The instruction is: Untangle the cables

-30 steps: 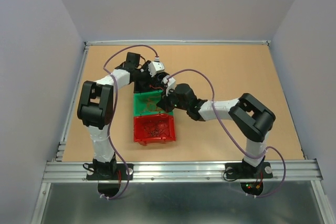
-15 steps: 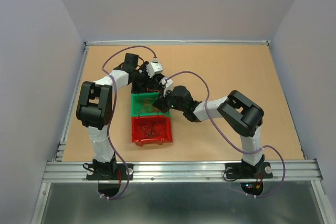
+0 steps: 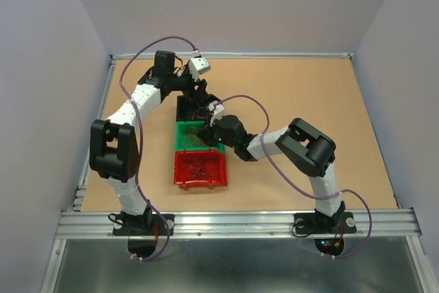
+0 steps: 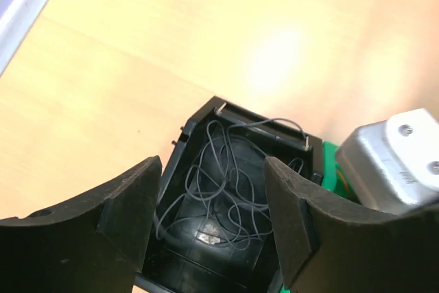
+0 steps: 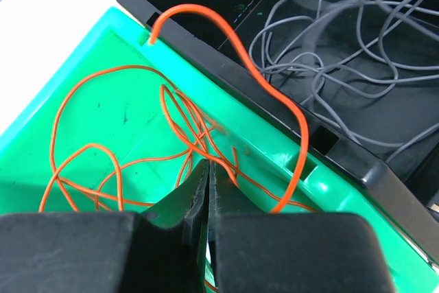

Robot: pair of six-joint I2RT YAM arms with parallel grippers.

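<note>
Two end effectors work over three bins. The right end effector is closed tight, its tip low in the green bin among looping orange cables; whether a strand is pinched cannot be told. One orange strand arches up along the wall shared with the black bin. The left end effector hangs wide open above that black bin, where grey cables lie in a loose coil with no single direction. The red bin, nearest the arm bases, holds a dark tangle. All three bins stand end to end in a near-to-far row, left of the middle of the counter; bare counter lies broad to the right and beyond.
</note>
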